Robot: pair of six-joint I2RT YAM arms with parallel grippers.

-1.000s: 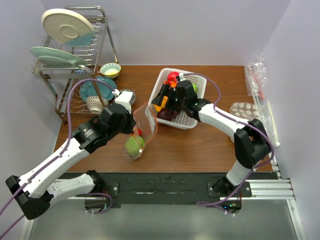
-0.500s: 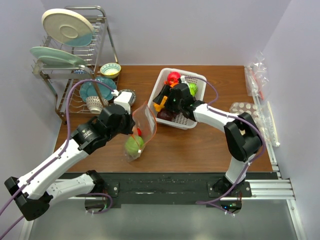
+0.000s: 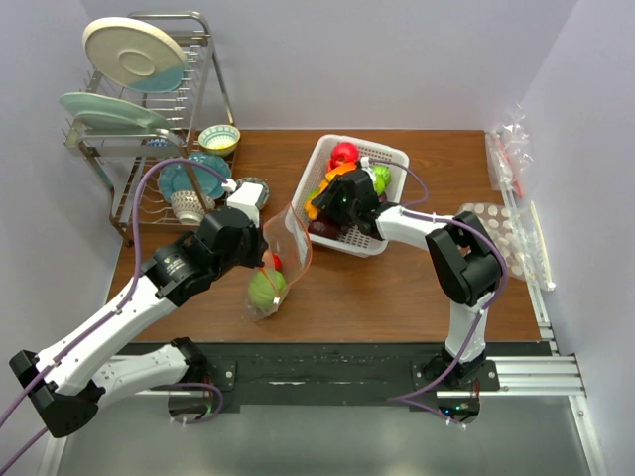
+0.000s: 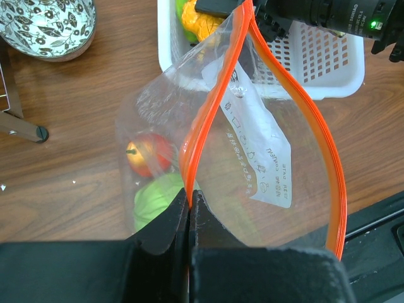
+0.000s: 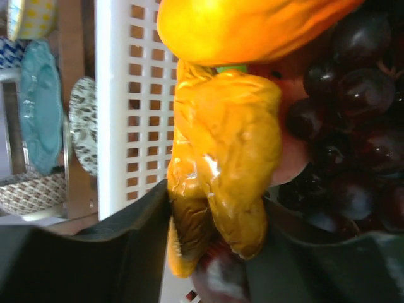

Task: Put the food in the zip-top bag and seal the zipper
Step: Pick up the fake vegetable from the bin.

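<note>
Your left gripper (image 4: 189, 211) is clamped on the zipper (image 4: 211, 107), holding the zip-top bag (image 3: 288, 248) open at mid-table, with a green piece (image 4: 154, 196) and a red piece (image 4: 148, 154) inside. Your right gripper (image 5: 218, 221) is in the white basket (image 3: 395, 157), pinching a yellow-orange food piece (image 5: 224, 145) beside dark grapes (image 5: 353, 126).

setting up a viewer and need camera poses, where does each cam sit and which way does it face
top external: above and behind the arms, looking down on the table; both arms show, bases at the bottom.
left wrist: on the left wrist, looking along its jaws, shut on the zipper, into the open bag.
right wrist: on the right wrist, looking into the basket; its jaws pinch orange food.
shared: top external and left wrist both show bag and basket.
</note>
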